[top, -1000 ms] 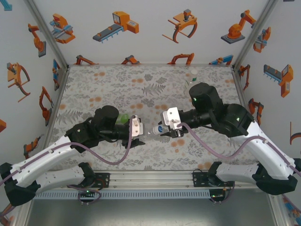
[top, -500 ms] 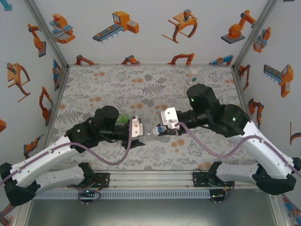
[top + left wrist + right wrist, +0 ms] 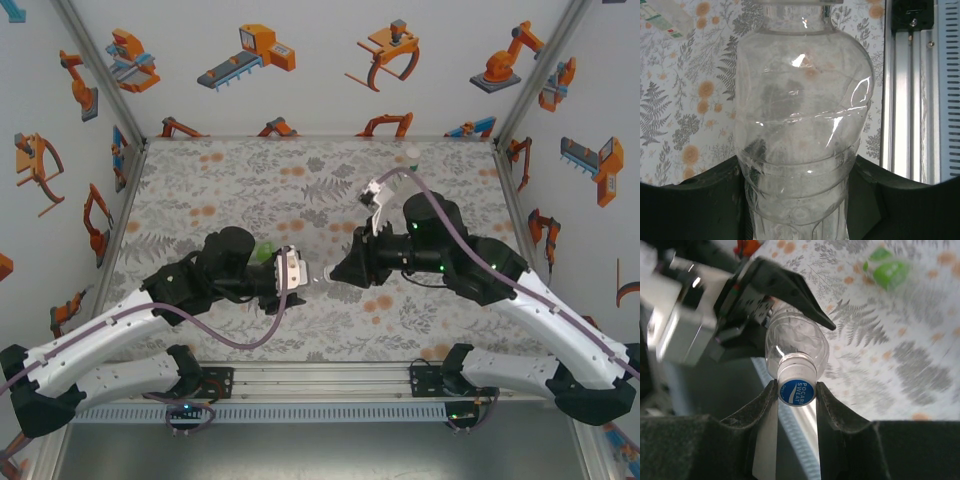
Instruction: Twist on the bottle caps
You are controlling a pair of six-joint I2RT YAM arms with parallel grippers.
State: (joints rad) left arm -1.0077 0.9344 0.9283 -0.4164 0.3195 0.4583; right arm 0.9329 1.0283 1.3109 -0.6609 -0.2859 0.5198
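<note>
Where the two arms reach inward from the near edge, just past the aluminium rail [image 3: 910, 100], the left end effector [image 3: 306, 284] is clamped on a clear bottle [image 3: 805, 125]. Its dark fingers [image 3: 710, 205] press against either side of the bottle's lower body. The bottle is held off the floral surface [image 3: 200, 180], roughly level, with its neck turned toward the right arm. Facing it head-on, the right end effector [image 3: 796, 387] pinches a cap [image 3: 797, 391] between its two fingertips [image 3: 769, 395]. The cap has a white skirt and a blue top with white lettering, and it sits on the bottle's mouth. How far it is threaded cannot be told. In the top view both end effectors meet above the middle of the surface, somewhat nearer the arms' bases than the far wall. Just beyond the left wrist, a green bottle [image 3: 262, 250] rests on the surface, partly hidden by the arm; the right wrist view shows it blurred. Farther still, near the far edge on the right side, lies a small pale thing [image 3: 412, 153], too small to identify.
</note>
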